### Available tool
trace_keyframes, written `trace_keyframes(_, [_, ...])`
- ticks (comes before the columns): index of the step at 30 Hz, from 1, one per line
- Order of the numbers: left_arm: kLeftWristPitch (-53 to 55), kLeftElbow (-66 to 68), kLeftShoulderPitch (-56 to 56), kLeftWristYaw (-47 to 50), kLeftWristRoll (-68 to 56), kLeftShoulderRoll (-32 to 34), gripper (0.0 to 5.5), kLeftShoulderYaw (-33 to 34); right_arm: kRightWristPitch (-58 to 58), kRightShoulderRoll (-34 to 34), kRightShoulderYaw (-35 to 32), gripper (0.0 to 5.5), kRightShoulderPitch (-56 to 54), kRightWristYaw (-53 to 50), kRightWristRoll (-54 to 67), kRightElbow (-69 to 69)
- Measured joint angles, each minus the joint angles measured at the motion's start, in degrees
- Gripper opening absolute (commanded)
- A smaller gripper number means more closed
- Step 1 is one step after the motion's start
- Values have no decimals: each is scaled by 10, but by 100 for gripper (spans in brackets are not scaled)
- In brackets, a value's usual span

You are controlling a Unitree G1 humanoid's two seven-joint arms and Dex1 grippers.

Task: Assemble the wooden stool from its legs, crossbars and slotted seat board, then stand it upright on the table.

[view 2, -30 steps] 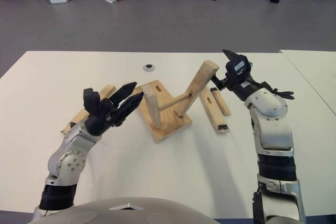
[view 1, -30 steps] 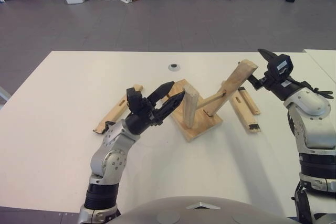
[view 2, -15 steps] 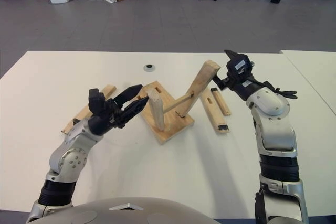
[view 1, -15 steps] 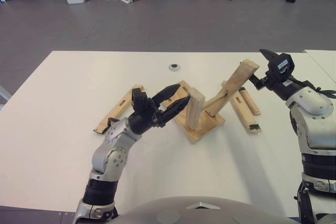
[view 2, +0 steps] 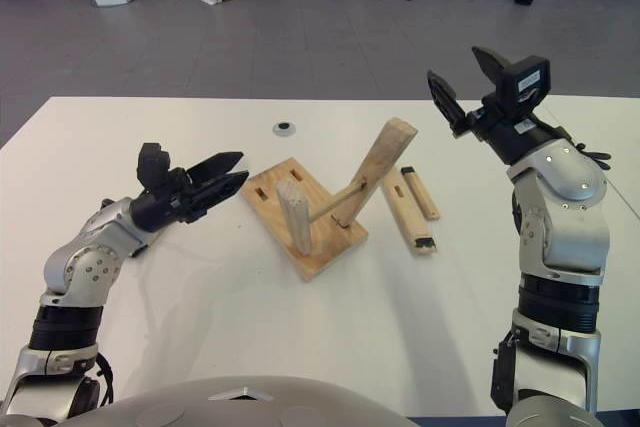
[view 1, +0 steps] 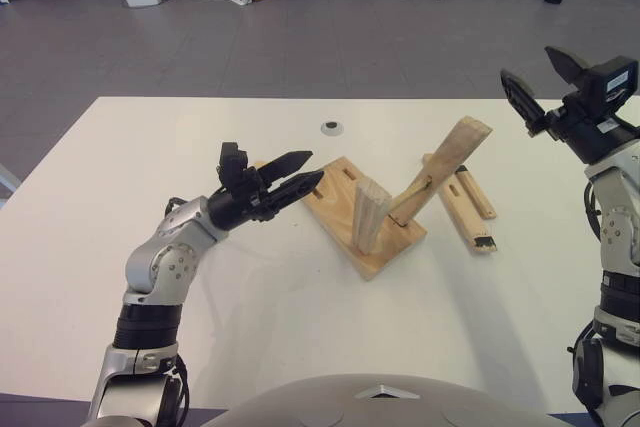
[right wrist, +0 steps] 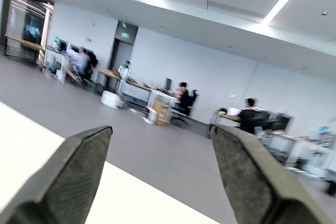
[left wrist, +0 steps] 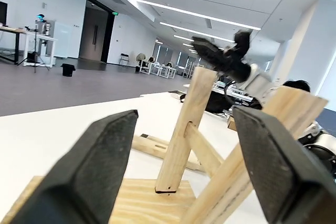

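The seat board (view 1: 340, 192) lies flat near the middle of the white table (view 1: 100, 247), slots facing up. A short leg (view 1: 370, 213) stands on it close to its near corner. A second leg (view 1: 446, 161) has its lower end on the board's right side and leans up and away to the right. A thin crossbar (view 1: 408, 194) runs between the two legs. Just right of the board, two loose wooden pieces (view 1: 468, 209) lie side by side on the table, the nearer one with a dark end. A small dark round disc (view 1: 331, 128) sits on the table beyond the board.

The left arm (view 1: 165, 262) reaches in from the left. The left jaws are spread and hold nothing. They hover well above the table, tips pointing level over the board towards the legs, well above its left corner. From the left wrist view, the dark fingers (left wrist: 89, 171) frame the board, the leaning leg (left wrist: 184, 129) and the crossbar (left wrist: 202, 148).

The right arm (view 2: 555, 197) is raised at the table's far right. The right jaws are spread wide and empty, up in the air and well apart from the top of the leaning leg
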Motion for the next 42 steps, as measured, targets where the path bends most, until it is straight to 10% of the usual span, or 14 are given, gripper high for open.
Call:
trace_keyframes(7, [-265,300,-179,111,285,-8,331,-55,81,-43,45,347,63,91,77,-68])
trace_keyframes(13, [-399,503,-271,76,363,-46,331,-94,-15,-77,140,347,21,43,-138,48])
trace_keyframes(27, [-459,779,-426,222,567,-130,331,-184,27,-32,-55,347,109,58,43,37])
trace_keyframes(35, [-529,772,-413,242,673,-90,331,-268,45,-73,181,347,346,135,-93,-94])
trace_keyframes(42, [-651,727,-385,267,717,-14,331,-345,-7,-19,206,347,390,68,-156,-23])
